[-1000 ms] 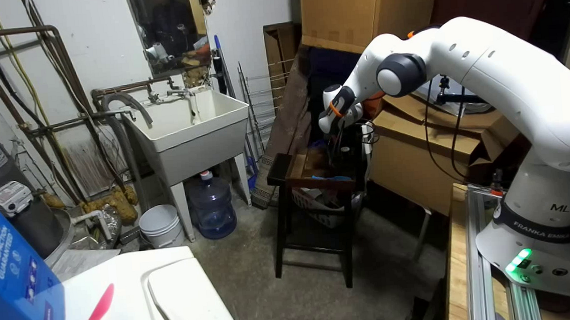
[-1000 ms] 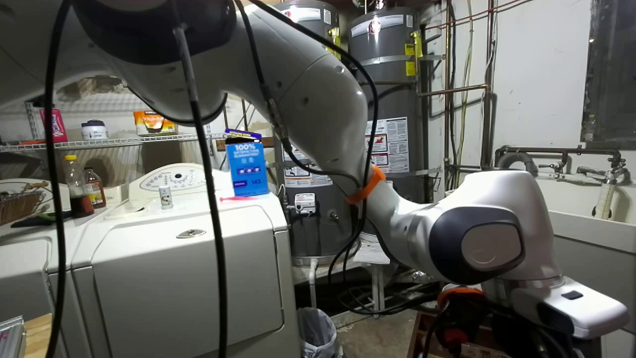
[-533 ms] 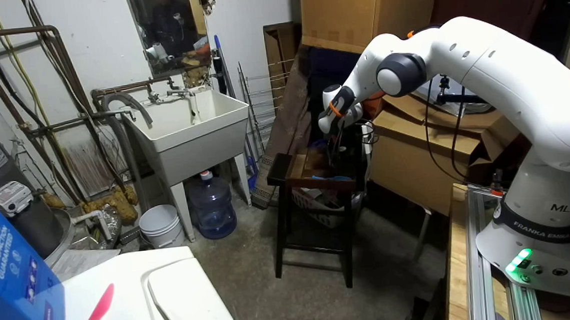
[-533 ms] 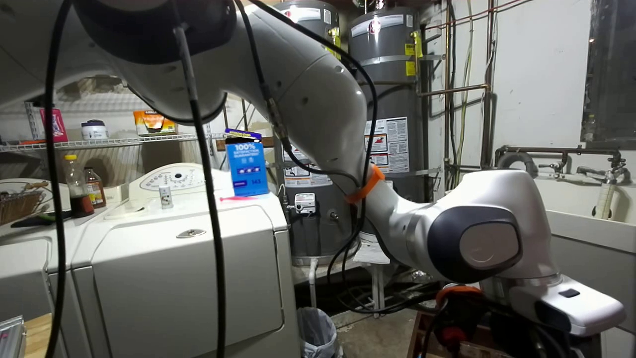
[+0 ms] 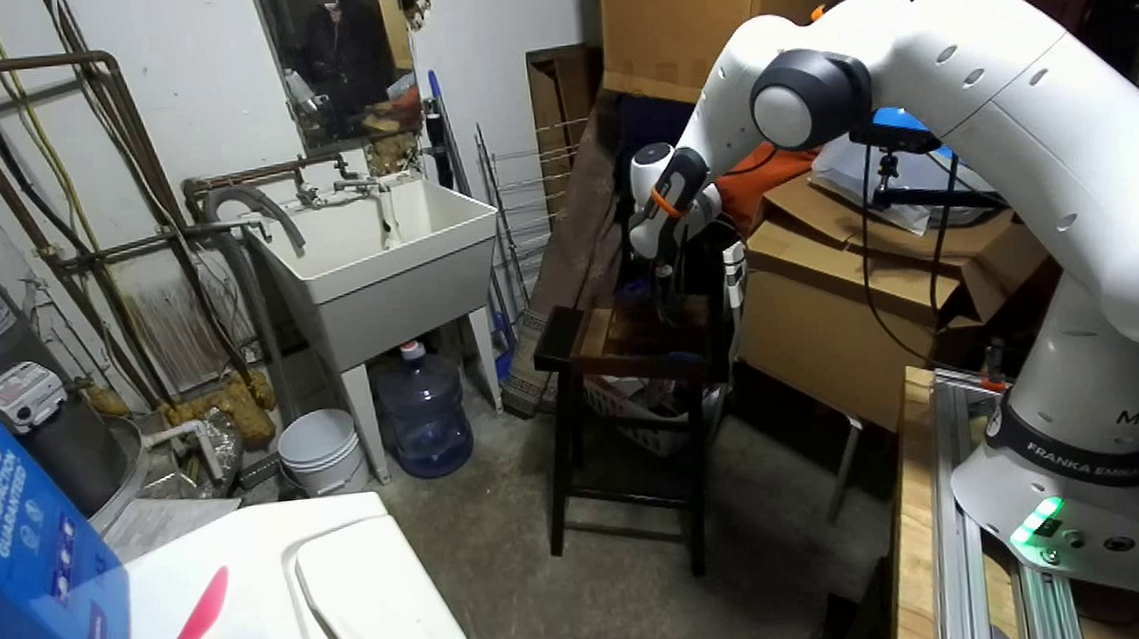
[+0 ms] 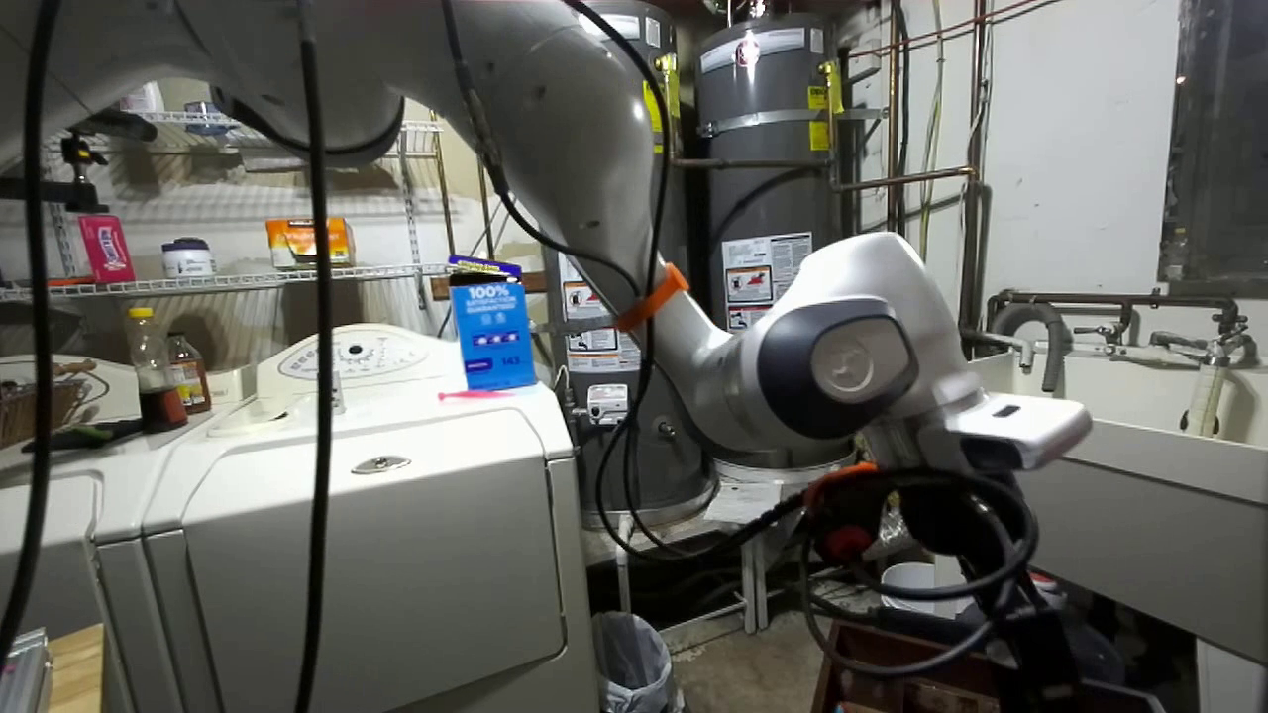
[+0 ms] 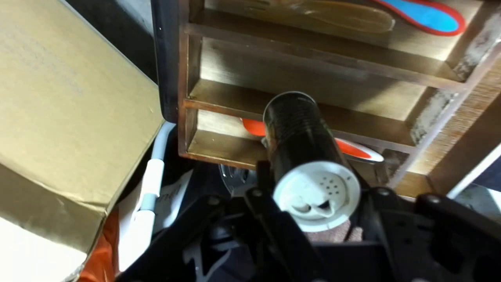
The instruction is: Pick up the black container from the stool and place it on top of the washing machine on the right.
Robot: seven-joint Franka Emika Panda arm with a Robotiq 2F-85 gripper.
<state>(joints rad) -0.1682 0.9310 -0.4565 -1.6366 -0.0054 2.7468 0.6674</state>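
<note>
In the wrist view the black container (image 7: 301, 137), a tall dark can with a white holed lid, is pinched between the fingers of my gripper (image 7: 313, 178). It appears raised over a divided wooden tray (image 7: 325, 56). That tray rests on the dark stool (image 5: 553, 346), seen in an exterior view. There my gripper (image 5: 666, 298) is a dark shape above the stool's seat, and the can cannot be made out. The right-hand white washing machine (image 6: 376, 535) shows its door in an exterior view; part of its top (image 5: 245, 553) shows in an exterior view too.
On the washing machine stand a blue box (image 6: 495, 337) and a pink utensil (image 5: 190, 627). A sink (image 5: 405, 261) is beyond the stool, and an open cardboard box (image 5: 830, 311) beside it. Loose black cables (image 6: 644, 396) hang along the arm. Utensils such as a blue-red handle (image 7: 434, 17) lie in the tray.
The arm and hand have risen in both exterior views, the hand also shifting left. More of the tray is now uncovered below the hand. Earlier, between the two older frames, almost nothing moved.
</note>
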